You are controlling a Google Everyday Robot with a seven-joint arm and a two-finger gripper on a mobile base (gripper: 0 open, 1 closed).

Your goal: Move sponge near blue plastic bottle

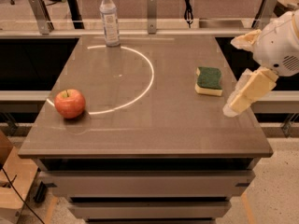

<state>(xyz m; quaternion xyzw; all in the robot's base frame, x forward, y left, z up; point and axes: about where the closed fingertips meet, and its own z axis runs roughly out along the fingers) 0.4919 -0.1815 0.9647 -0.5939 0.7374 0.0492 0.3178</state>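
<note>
Barely begun: the sponge lies on the table's right side, well apart from the blue plastic bottle at the far edge. The gripper hovers just beside the sponge, carrying nothing; it stands fully open.

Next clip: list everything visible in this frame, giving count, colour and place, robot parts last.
blue plastic bottle: one, clear with white cap and pale label, upright at the table's far edge.
sponge: one, yellow with dark green top, flat on the right side.
apple: one, red, near the left edge.
white arc: one, marked on the tabletop.
table: one, grey-brown.
gripper: one, beige, at the table's right edge, apart from the sponge.
</note>
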